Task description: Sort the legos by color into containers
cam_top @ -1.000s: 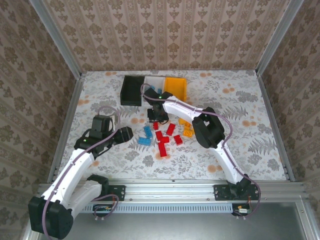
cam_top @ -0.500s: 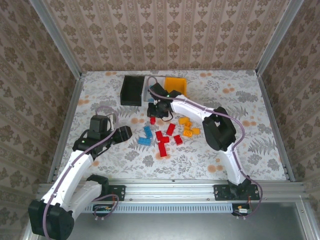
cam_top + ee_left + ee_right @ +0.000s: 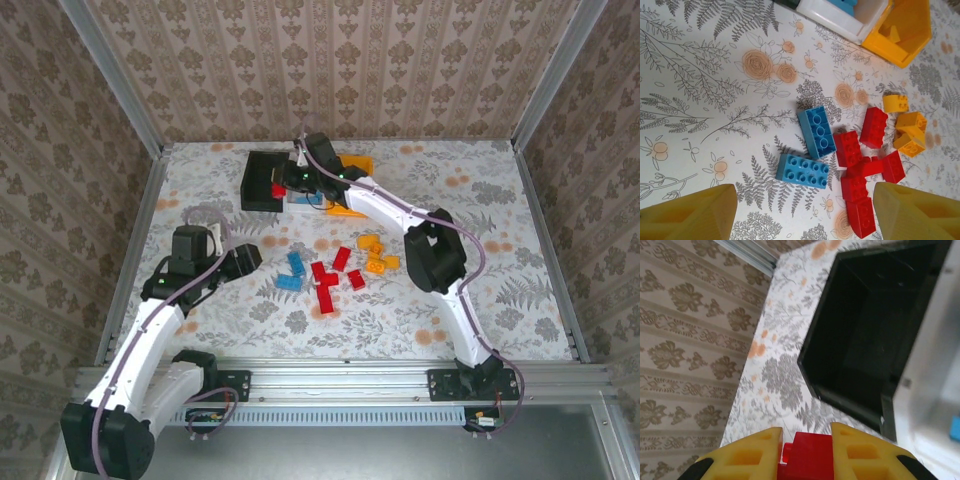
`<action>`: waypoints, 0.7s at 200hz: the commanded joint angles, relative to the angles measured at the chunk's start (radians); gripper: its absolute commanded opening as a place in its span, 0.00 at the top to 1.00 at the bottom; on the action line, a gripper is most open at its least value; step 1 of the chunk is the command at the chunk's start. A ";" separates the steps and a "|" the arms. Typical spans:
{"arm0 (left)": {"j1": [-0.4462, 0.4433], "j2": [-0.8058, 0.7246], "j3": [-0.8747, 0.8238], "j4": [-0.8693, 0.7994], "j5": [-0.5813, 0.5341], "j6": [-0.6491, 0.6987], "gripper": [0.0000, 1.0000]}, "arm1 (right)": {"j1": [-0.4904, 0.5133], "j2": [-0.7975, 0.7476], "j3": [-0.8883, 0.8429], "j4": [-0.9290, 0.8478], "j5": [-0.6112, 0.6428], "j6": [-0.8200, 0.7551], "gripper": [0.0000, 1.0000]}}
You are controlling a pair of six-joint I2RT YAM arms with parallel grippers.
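Looking at the right gripper (image 3: 284,186), we see its jaws closed on 1 red brick (image 3: 807,457), pinched between the 2 yellow fingers w/ only a narrow part of it showing. From above it hangs over the black bin (image 3: 250,182), towards the side next to the white bin (image 3: 832,14).

Main risk, as we judge it: a drop too close to that shared wall. The brick could clip the rim and bounce onto the table, or land in the white bin, which has blue pieces in it, i.e. a wrong-colour sort. The wrist is also tilted, so the brick may tumble on release instead of falling straight.

The left gripper (image 3: 250,264) hovers w/ jaws wide apart and nothing held, above bare table to the left of 2 blue bricks (image 3: 816,132) lying just beside the red bricks (image 3: 847,148). Closing on the blue ones could snag a red one too. The orange bin (image 3: 905,30) sits beyond the white one, w/ orange-yellow bricks (image 3: 910,122) loose on the table.
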 commanded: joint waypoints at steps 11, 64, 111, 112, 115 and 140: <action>0.051 0.002 0.020 0.027 0.078 -0.015 0.27 | -0.003 0.155 0.152 0.106 0.005 -0.016 0.77; 0.098 0.010 0.022 0.011 0.112 0.010 0.27 | -0.003 0.358 0.448 0.078 0.110 -0.082 0.76; 0.121 0.028 -0.003 0.041 0.134 0.012 0.27 | -0.016 0.471 0.601 0.042 0.154 -0.090 0.53; 0.122 0.029 -0.002 0.041 0.133 0.012 0.27 | -0.016 0.472 0.601 0.043 0.155 -0.090 0.52; 0.123 0.032 -0.003 0.042 0.135 0.014 0.27 | -0.017 0.474 0.601 0.045 0.157 -0.089 0.49; 0.128 0.047 0.002 0.043 0.138 0.027 0.27 | -0.026 0.477 0.603 0.065 0.172 -0.096 0.36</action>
